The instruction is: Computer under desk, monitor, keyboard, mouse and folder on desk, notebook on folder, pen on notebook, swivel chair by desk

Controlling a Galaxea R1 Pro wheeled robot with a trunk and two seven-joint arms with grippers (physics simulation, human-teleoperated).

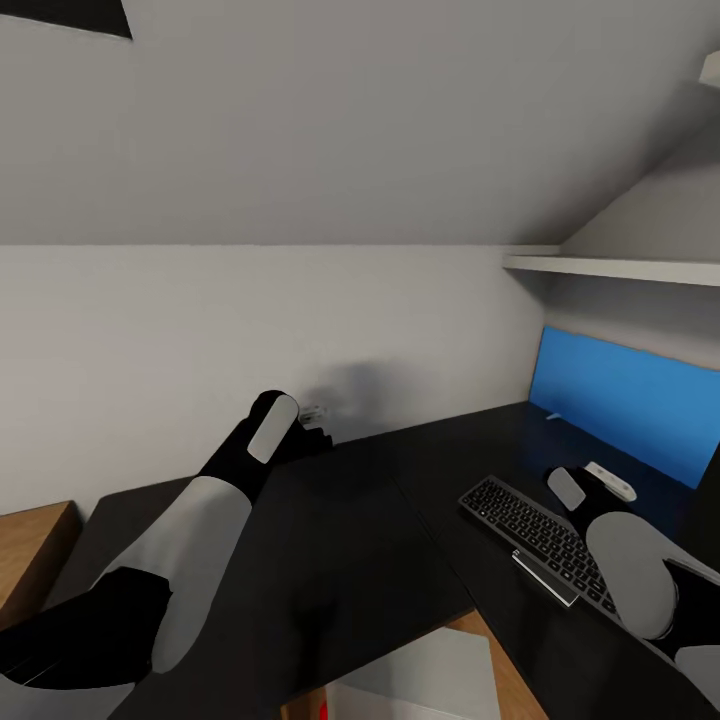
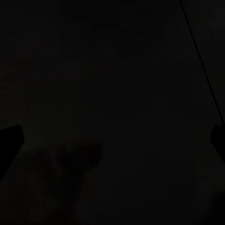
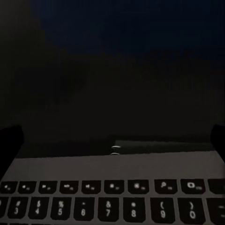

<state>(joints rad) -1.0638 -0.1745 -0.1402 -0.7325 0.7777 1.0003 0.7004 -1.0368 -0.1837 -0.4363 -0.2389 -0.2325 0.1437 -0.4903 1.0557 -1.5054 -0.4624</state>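
the glossy black l-shaped surface (image 1: 330, 540) fills the lower half of the head view, set against a white wall, with the blue-screened monitor at its far right end under a white shelf (image 1: 610, 268). the keyboard (image 1: 535, 540) lies flat on the surface, in front of the monitor and angled to the surface's edge; a thin clear or silvery strip (image 1: 545, 578) rests at its near edge, and what it is cannot be told. a small white object (image 1: 612, 480) sits between the keyboard and the monitor, too small to name. the pale grey computer (image 1: 420, 680) stands on the floor by the surface's near edge, a red light on its front.

the left arm (image 1: 215, 500) reaches over the surface toward the wall, well apart from the keyboard. the left hand (image 1: 312, 432) is close to the wall and above the surface; its fingertips (image 2: 11, 136) sit at the two sides of the dark left wrist view, set wide with nothing between them.

the right arm (image 1: 625, 570) lies over the keyboard's right end. the right hand (image 3: 112, 140) points along the surface past the keyboard's number row (image 3: 112, 206); its fingertips (image 3: 11, 138) stand far apart, holding nothing. a corner of a light wooden unit (image 1: 30, 550) stands just beside the surface's left end.
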